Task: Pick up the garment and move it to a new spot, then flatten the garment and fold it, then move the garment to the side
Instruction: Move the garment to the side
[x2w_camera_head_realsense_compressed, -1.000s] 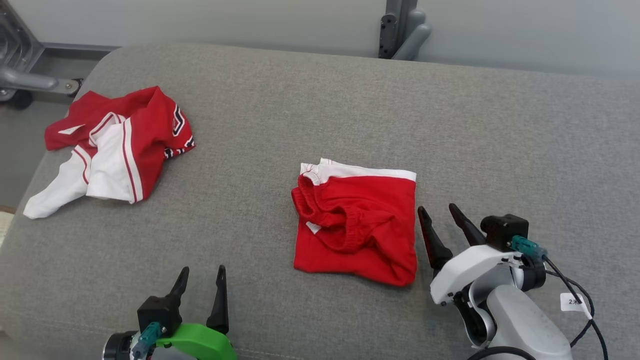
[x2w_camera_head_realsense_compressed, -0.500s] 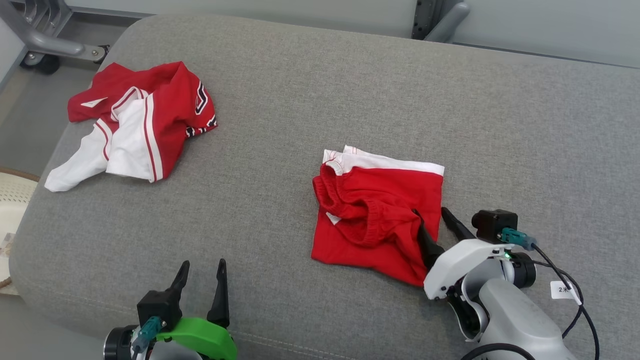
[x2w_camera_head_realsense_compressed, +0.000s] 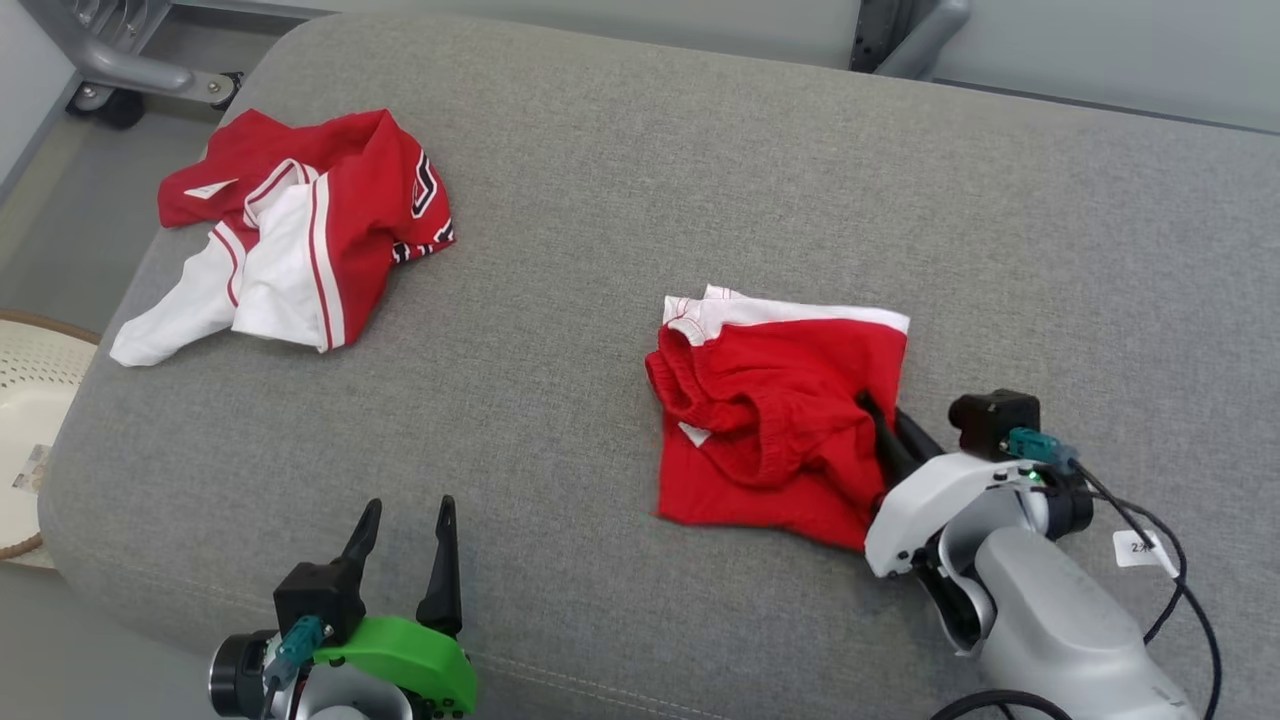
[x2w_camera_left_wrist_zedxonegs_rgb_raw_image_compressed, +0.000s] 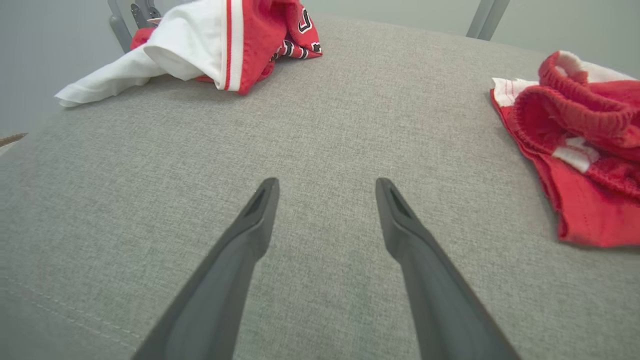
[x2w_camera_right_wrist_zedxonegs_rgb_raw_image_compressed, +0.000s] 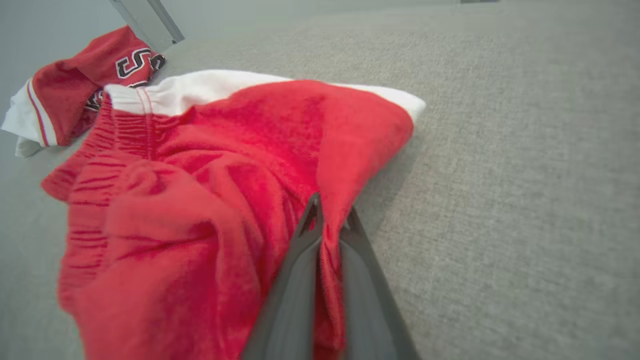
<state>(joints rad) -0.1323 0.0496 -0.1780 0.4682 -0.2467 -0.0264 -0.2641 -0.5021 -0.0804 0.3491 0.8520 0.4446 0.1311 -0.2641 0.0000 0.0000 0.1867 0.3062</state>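
Note:
The garment (x2w_camera_head_realsense_compressed: 770, 420), red shorts with a white band, lies folded on the grey cushion (x2w_camera_head_realsense_compressed: 600, 200) right of centre. My right gripper (x2w_camera_head_realsense_compressed: 880, 410) is shut on its right edge, and the red cloth is pinched between the fingers and pulled into a ridge in the right wrist view (x2w_camera_right_wrist_zedxonegs_rgb_raw_image_compressed: 332, 210). The garment (x2w_camera_right_wrist_zedxonegs_rgb_raw_image_compressed: 200, 200) bunches to the left of those fingers. My left gripper (x2w_camera_head_realsense_compressed: 408, 505) stands open near the cushion's front edge, well left of the garment, with nothing between its fingers (x2w_camera_left_wrist_zedxonegs_rgb_raw_image_compressed: 327, 182). The garment (x2w_camera_left_wrist_zedxonegs_rgb_raw_image_compressed: 575, 150) shows at the right of the left wrist view.
A crumpled red and white jersey (x2w_camera_head_realsense_compressed: 300, 230) lies at the cushion's far left corner, also the jersey (x2w_camera_left_wrist_zedxonegs_rgb_raw_image_compressed: 225, 35) (x2w_camera_right_wrist_zedxonegs_rgb_raw_image_compressed: 75, 95). A pale round basket (x2w_camera_head_realsense_compressed: 25, 420) sits on the floor off the left edge. Grey metal frames (x2w_camera_head_realsense_compressed: 120, 60) stand behind the cushion.
The head camera has shifted. My right gripper moved left onto the garment's right edge and shut on the cloth, bunching it. The left gripper has stayed open in place.

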